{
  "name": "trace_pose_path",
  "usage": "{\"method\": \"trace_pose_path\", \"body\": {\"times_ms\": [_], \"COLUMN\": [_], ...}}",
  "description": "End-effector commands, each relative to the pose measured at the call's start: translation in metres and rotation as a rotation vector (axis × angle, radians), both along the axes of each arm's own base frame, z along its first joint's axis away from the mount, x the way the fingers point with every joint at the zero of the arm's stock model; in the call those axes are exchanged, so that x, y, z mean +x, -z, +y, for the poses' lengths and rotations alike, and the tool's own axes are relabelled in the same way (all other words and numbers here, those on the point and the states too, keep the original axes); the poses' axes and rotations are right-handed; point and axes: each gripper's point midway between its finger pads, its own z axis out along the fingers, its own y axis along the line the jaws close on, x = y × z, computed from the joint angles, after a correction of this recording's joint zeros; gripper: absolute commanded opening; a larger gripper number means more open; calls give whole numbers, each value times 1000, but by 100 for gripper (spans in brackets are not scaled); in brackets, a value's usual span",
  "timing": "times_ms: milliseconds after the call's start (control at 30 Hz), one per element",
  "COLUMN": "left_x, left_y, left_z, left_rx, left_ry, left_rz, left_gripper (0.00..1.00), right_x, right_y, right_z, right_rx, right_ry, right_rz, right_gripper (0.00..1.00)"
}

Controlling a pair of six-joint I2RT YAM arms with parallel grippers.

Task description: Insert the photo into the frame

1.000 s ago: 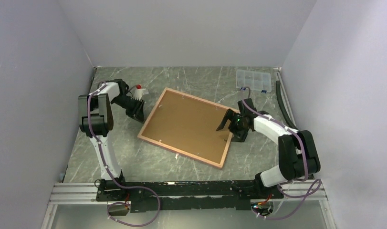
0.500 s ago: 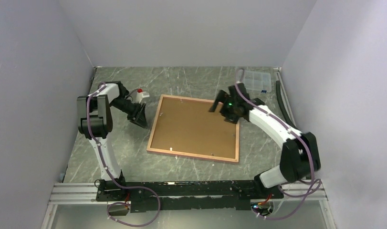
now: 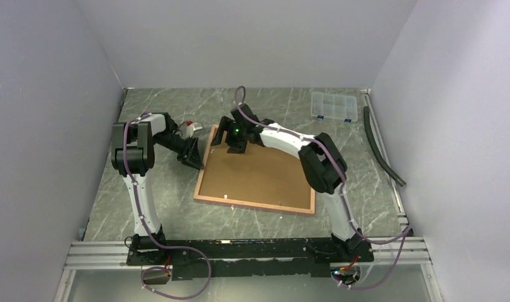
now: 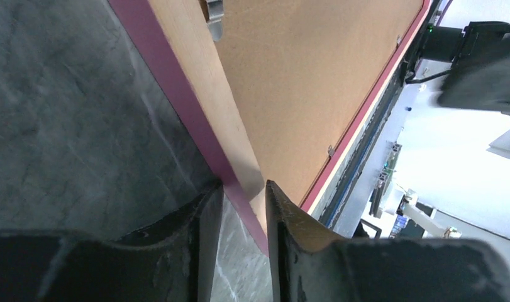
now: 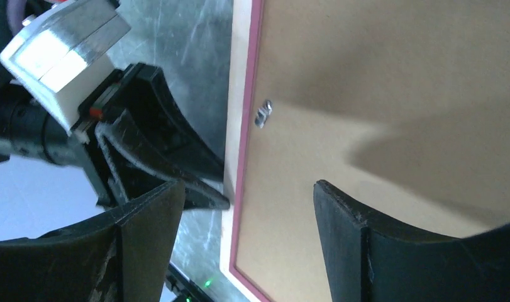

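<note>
The frame (image 3: 255, 206) lies reverse side up on the table, its tan rail (image 4: 202, 82) and pink edge (image 4: 155, 63) showing. The brown backing board (image 3: 258, 170) fills it. The photo is hidden. My left gripper (image 3: 199, 160) is at the frame's left edge, and in the left wrist view it (image 4: 244, 189) is shut on the frame's rail near a corner. My right gripper (image 3: 230, 139) hovers open over the frame's far left corner. In the right wrist view it (image 5: 249, 195) is empty, with the frame rail (image 5: 241, 113) and my left gripper (image 5: 177, 157) to the left.
A clear plastic compartment box (image 3: 332, 106) sits at the back right. A black hose (image 3: 381, 148) lies along the right wall. Small metal tabs (image 5: 263, 114) stand on the frame's inner edge. Walls close in on three sides; the arms' rail (image 3: 252, 248) runs along the near edge.
The frame turned from slanted to square with the table. My right gripper swept from the frame's right side to its far left corner. My left gripper moved in onto the frame's left edge.
</note>
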Motion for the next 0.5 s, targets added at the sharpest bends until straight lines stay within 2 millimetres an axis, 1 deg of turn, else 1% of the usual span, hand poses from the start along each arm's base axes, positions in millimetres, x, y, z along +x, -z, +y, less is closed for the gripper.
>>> {"method": "trace_pose_path", "body": {"times_ms": [0, 167, 300, 467], "left_x": [8, 6, 5, 6], "left_y": [6, 12, 14, 17], "left_z": [-2, -5, -6, -5], "left_rx": [5, -2, -3, 11], "left_ry": [-22, -22, -23, -30], "left_rz": [-21, -9, -9, -19], "left_gripper": [34, 26, 24, 21], "right_x": [20, 25, 26, 26], "right_y": [-7, 6, 16, 23], "right_z": [31, 44, 50, 58], "right_rx": [98, 126, 137, 167], "right_ry": [9, 12, 14, 12], "right_rz": [-3, 23, 44, 67], "right_gripper": [77, 73, 71, 71]}}
